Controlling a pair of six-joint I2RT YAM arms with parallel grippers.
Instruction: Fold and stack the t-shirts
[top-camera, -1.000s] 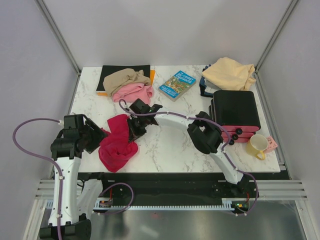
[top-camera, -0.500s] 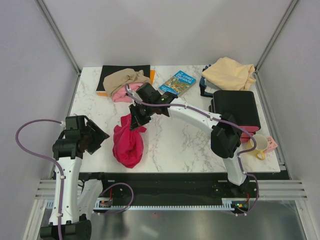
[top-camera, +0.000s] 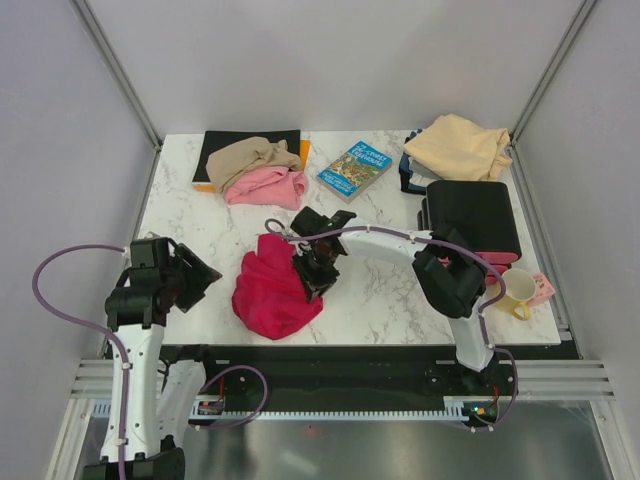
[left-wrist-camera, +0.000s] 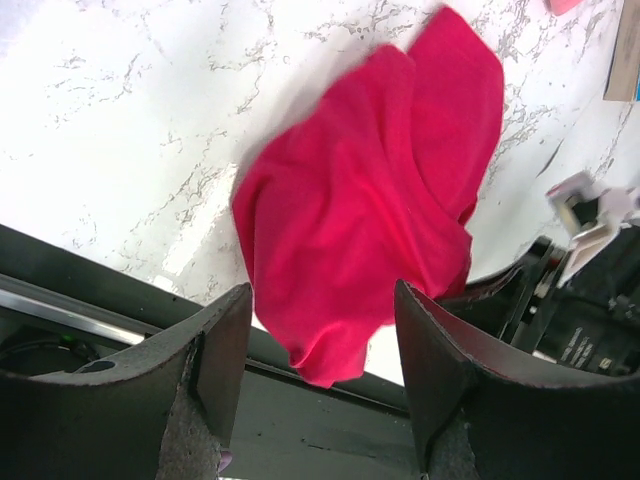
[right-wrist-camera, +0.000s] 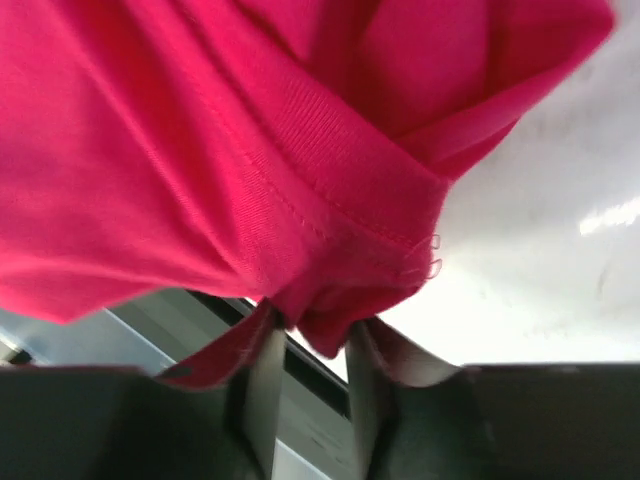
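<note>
- Top external: the crimson t-shirt (top-camera: 270, 295) now lies as a rumpled heap on the worktop (top-camera: 380, 300), near the front edge and between the two arms. Half a second ago it hung from the right gripper (top-camera: 313, 285) further back, close to the pink t-shirt (top-camera: 265, 187).
- The right gripper has since come forward and down, and sits at the heap's right edge. The left gripper (top-camera: 205, 275) waits just left of the heap, apart from it.
- My reading is that the shirt has been set down but not spread, so folding has not begun.
- The tan-brown t-shirt (top-camera: 250, 155) and the peach-cream t-shirt (top-camera: 458, 147) lie crumpled at the back, well apart from each other.
- Left wrist: the left gripper's (left-wrist-camera: 320, 300) fingers are spread wide with nothing between them. Beyond them the crimson shirt (left-wrist-camera: 380, 230) reaches almost to the worktop's front edge.
- Right wrist: only here is the contact visible. A stitched hem of the crimson shirt (right-wrist-camera: 250, 150) bunches between the right gripper's (right-wrist-camera: 315, 375) fingers, which stand a narrow gap apart.
- Whether those fingers still clamp the hem or have just let go, I cannot tell. Bare worktop (right-wrist-camera: 540, 260) shows to the right.
</note>
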